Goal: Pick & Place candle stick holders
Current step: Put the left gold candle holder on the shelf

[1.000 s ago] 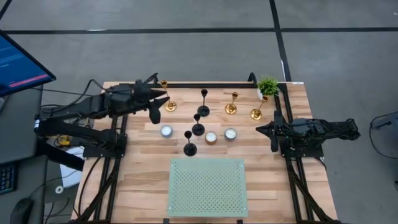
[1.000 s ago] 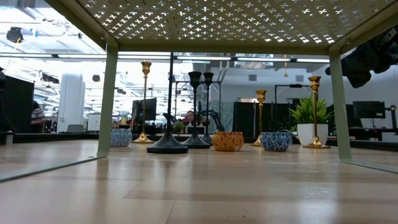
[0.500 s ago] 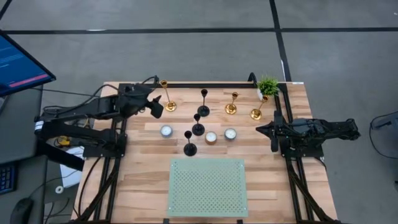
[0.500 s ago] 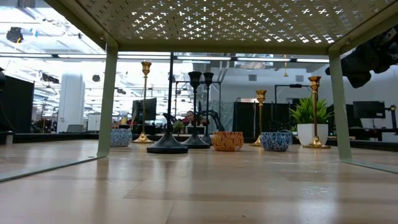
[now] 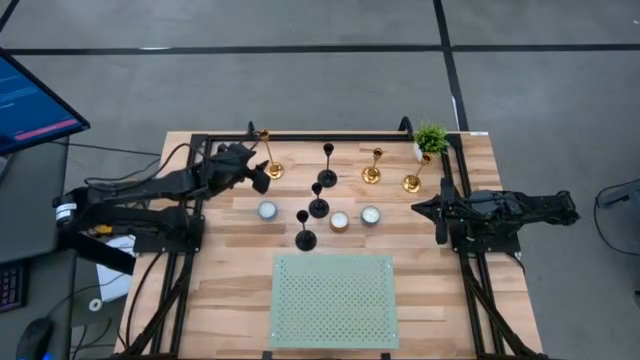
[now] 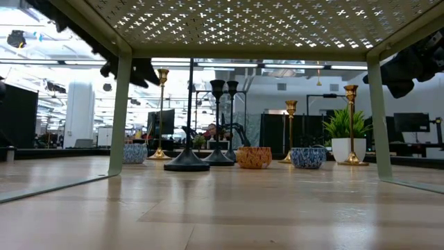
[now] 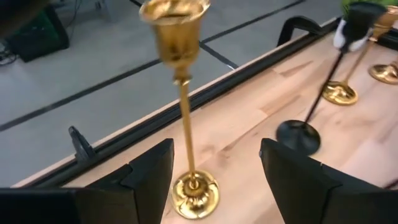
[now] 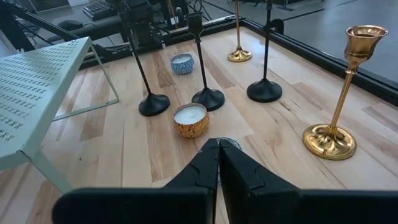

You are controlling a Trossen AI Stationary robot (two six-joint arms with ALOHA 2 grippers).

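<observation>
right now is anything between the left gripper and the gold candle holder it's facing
Nothing visible. The left gripper is open, and the gold candle holder stands on bare table just ahead of the gap between its fingers. The nearest black holder stands off to one side.

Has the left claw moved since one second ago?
Yes. In the high view, the left claw has drawn back toward the table's left edge and now stands beside the leftmost gold holder, open.

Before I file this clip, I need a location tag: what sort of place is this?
Probably a robotics lab or open workshop floor. A wooden table carries two fixed robot arms, a computer screen stands beside it, and the low view shows monitors and equipment racks behind.
</observation>
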